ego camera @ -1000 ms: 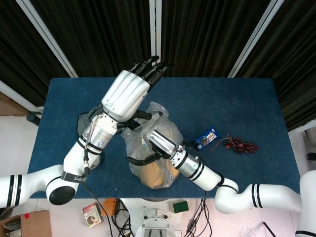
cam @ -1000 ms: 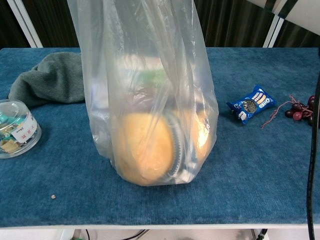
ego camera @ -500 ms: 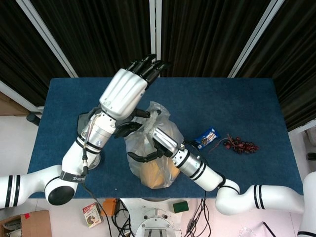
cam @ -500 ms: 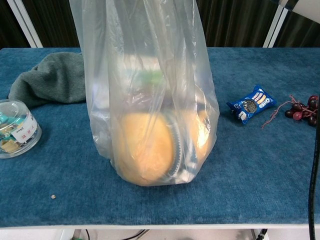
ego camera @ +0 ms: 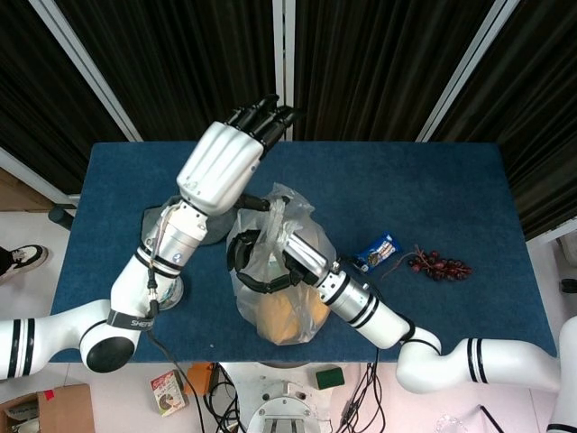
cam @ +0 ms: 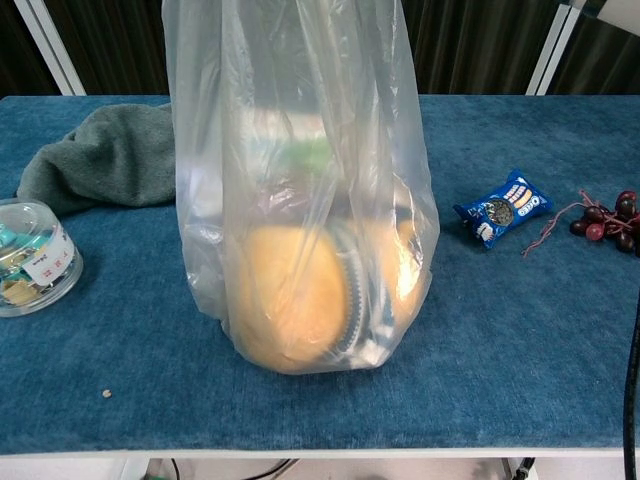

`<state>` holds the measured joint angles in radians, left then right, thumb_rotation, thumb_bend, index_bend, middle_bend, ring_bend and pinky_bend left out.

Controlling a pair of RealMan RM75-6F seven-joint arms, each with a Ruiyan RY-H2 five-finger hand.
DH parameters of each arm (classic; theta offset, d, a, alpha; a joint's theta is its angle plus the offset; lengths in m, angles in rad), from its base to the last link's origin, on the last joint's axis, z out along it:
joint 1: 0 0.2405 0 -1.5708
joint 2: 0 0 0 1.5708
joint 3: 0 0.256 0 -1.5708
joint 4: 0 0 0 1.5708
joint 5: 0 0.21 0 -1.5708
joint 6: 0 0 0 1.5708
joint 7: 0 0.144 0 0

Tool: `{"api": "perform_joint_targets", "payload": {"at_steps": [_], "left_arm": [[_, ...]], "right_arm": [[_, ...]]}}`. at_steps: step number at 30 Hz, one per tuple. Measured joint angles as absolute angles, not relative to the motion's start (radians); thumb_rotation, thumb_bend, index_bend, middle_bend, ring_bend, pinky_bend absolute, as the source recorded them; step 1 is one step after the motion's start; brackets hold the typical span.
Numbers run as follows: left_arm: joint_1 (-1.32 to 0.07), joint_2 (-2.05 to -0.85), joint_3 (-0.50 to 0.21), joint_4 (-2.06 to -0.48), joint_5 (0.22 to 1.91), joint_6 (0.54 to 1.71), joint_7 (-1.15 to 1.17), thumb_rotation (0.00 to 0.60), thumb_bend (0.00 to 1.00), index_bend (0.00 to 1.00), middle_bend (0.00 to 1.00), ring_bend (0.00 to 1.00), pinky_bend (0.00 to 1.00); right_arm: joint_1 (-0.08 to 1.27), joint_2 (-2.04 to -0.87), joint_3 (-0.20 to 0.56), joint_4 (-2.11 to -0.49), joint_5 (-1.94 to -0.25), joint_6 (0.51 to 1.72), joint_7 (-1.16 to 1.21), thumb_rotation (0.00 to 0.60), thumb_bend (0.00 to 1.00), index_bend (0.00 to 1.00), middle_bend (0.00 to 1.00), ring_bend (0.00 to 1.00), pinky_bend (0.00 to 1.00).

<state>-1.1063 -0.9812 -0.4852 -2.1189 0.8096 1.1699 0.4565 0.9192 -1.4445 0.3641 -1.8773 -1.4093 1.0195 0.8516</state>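
Compared with half a second ago, the right hand (ego camera: 261,266) has moved a little toward the left hand's side of the clear plastic bag (ego camera: 279,271), and its dark fingers (ego camera: 242,257) are now curled more against the film near the bag's mouth. The left hand (ego camera: 221,167) has shifted only slightly away from the bag, and the bag itself stays in the same place, standing upright.

The bag stands near the front edge of the blue table (ego camera: 433,198), about in the middle of it. Inside it I can see a round yellow-orange thing (cam: 290,300) at the bottom and something dark and ring-shaped (cam: 350,300) beside it; what they are exactly I cannot tell through the plastic.

The left hand is above the bag, on its far left side. Its fingers (ego camera: 266,117) are stretched out nearly straight and close together, pointing away over the table, but its thumb seems to reach down to the top edge of the bag. Whether it really pinches the film there, I cannot tell.

The right hand's fingers are bent into a hook on the upper part of the bag and touch the plastic; it seems to be closing around the bag's neck, below the rim.

To the left of the bag lie a grey cloth (cam: 100,155) and a round clear box (cam: 35,255). To the right of the bag are a blue snack packet (cam: 503,207) and, further right, dark red grapes (cam: 605,222).
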Motion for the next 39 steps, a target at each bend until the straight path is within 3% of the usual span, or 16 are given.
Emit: {"api": "perform_joint_targets", "payload": {"at_steps": [10, 15, 22, 39], "left_arm": [[-1.08, -0.931, -0.488, -2.102, 0.782, 1.137, 0.409, 0.499, 0.0, 0.12, 0.18, 0.09, 0.22], [-1.072, -0.894, -0.49, -2.094, 0.74, 1.104, 0.392, 0.589, 0.0, 0.13, 0.18, 0.09, 0.22], [-1.021, -0.791, -0.503, -2.075, 0.684, 1.044, 0.295, 0.6, 0.02, 0.14, 0.18, 0.09, 0.22], [-0.894, -0.641, -0.532, -2.065, 0.858, 0.787, -0.068, 0.6, 0.0, 0.11, 0.17, 0.09, 0.21]], "right_arm": [[0.911, -1.407, 0.381, -1.922, -1.413, 1.014, 0.873, 0.6, 0.4, 0.64, 0.53, 0.45, 0.54], [0.902, -1.393, 0.388, -1.94, -1.406, 1.018, 0.88, 0.6, 0.4, 0.66, 0.55, 0.46, 0.55], [0.893, -1.377, 0.404, -1.955, -1.387, 1.023, 0.887, 0.6, 0.4, 0.67, 0.55, 0.47, 0.56], [0.892, -1.394, 0.412, -1.954, -1.35, 1.023, 0.834, 0.6, 0.4, 0.67, 0.56, 0.47, 0.56]]}}
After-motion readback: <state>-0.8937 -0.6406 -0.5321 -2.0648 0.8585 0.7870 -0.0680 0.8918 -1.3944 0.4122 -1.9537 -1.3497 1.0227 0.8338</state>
